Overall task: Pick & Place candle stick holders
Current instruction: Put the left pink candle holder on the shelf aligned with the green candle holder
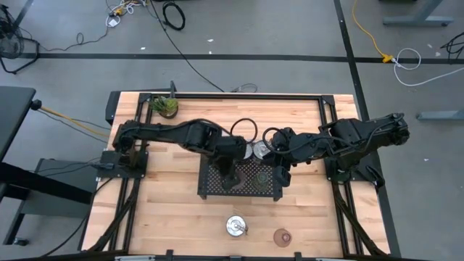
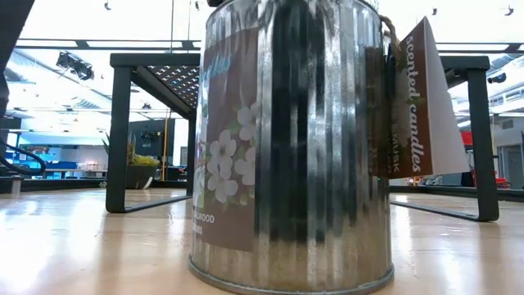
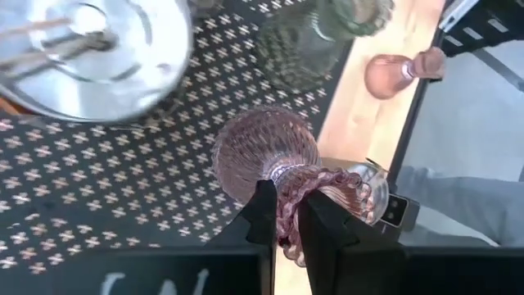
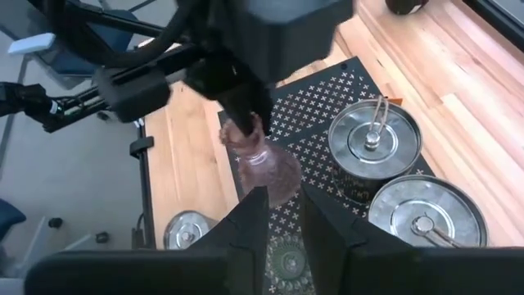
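Observation:
My left gripper [image 3: 282,221] is over the black mesh tray [image 1: 214,190], shut on a reddish ribbed glass holder [image 3: 266,152], which also shows in the right wrist view [image 4: 270,172]. My right gripper [image 4: 285,217] is open just right of it, fingers apart above the olive-green glass holder [image 4: 288,262]; I cannot tell whether they touch it. Two silver cups [image 4: 372,139] [image 4: 426,217] stand on the tray's far part. A third silver cup [image 1: 235,226] and a second reddish holder [image 1: 282,236] stand on the table near its front edge. My left gripper pinches the reddish holder's wavy upper part [image 3: 304,182], the rim of its cup, between its two fingers. The fingers come from above, slanting down. The holder hangs tilted with its wide foot [image 4: 278,182] toward the mesh; whether the foot rests on it I cannot tell.
The tray stands raised on dark legs [image 2: 119,139]. A small green plant [image 1: 165,106] sits at the table's far left. The silver cup near the front edge fills the low view [image 2: 291,147], with a brown paper tag [image 2: 422,106] on it. Bare wood lies on either side of the tray.

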